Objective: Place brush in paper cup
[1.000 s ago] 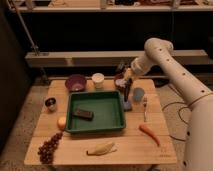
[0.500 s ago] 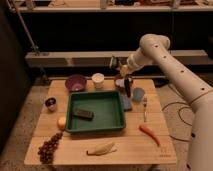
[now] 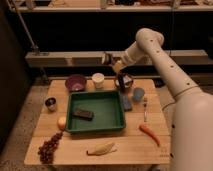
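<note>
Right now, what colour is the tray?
Green tray, camera view. The pincer, shut, is above the table's far edge.

We have swung our arm up and toward the left of the frame; the gripper (image 3: 120, 66), shut on the brush (image 3: 120, 80), has risen from the right-hand bowl (image 3: 125, 81) and neared the paper cup (image 3: 98, 80).

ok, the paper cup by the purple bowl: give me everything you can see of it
The paper cup is a small, plain, cream cylinder, paper by its look. It stands upright at the back of the wooden table, right of the purple bowl and just behind the green tray. Its mouth faces up; nothing shows sticking out. Nothing grips it: the pincer is shut, raised above and to its right.
</note>
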`<state>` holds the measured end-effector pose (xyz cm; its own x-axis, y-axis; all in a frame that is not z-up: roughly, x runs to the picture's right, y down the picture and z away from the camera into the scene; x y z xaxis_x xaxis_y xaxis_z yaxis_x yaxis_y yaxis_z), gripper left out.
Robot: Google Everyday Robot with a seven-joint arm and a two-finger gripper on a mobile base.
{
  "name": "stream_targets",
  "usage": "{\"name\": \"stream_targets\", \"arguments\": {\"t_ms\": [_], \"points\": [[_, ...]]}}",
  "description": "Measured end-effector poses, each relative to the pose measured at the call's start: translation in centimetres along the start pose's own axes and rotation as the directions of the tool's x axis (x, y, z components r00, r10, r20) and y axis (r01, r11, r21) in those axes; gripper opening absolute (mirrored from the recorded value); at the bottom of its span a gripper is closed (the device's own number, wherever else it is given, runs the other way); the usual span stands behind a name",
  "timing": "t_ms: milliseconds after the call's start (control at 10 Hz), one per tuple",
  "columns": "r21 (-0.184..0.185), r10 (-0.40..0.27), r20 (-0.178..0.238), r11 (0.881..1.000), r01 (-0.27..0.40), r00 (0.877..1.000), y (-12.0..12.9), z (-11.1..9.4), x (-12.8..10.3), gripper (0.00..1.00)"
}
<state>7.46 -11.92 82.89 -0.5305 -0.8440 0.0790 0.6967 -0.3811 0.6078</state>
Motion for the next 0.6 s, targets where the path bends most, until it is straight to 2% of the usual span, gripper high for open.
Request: {"name": "stream_targets", "arguments": {"t_ms": [100, 300, 600], "points": [[0.003, -0.002, 0.036, 1.0, 0.002, 0.999, 0.1, 1.4, -0.5, 0.0], [-0.004, -0.016, 0.082, 1.0, 0.016, 0.997, -0.1, 4.2, -1.4, 0.0], [-0.056, -0.002, 0.117, 0.998, 0.008, 0.993, -0.1, 4.9, -1.6, 0.0]]}}
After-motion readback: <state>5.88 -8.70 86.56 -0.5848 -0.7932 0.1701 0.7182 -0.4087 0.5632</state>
